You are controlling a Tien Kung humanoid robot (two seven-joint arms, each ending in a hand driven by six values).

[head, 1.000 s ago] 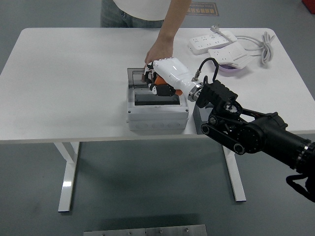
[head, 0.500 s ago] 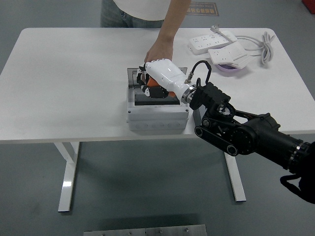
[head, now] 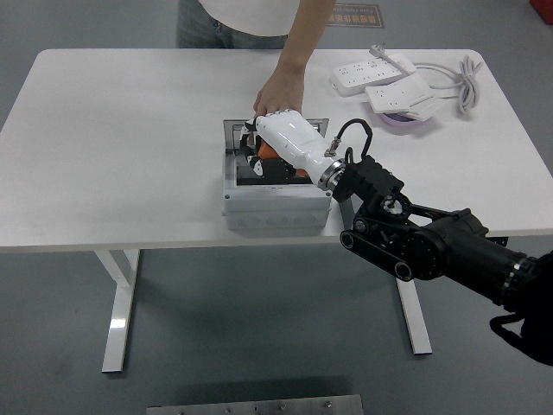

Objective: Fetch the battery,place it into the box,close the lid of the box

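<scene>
A white box [head: 276, 206] stands near the table's front edge with its clear lid [head: 232, 134] open toward the back. My right hand [head: 275, 147], white with black fingers, reaches over the box's open top and its fingers are curled around an orange battery [head: 270, 153] held just inside the box. A person's hand [head: 276, 95] rests on the lid at the box's far edge. My left arm is out of view.
Two white power strips [head: 380, 73] with a coiled cable [head: 462, 78] and a purple dish [head: 406, 119] lie at the table's back right. The person stands at the far side. A grey block [head: 348, 203] sits right of the box.
My right hand has moved only slightly left with the battery, staying at the box's opening. The person's hand has stayed on the lid.
</scene>
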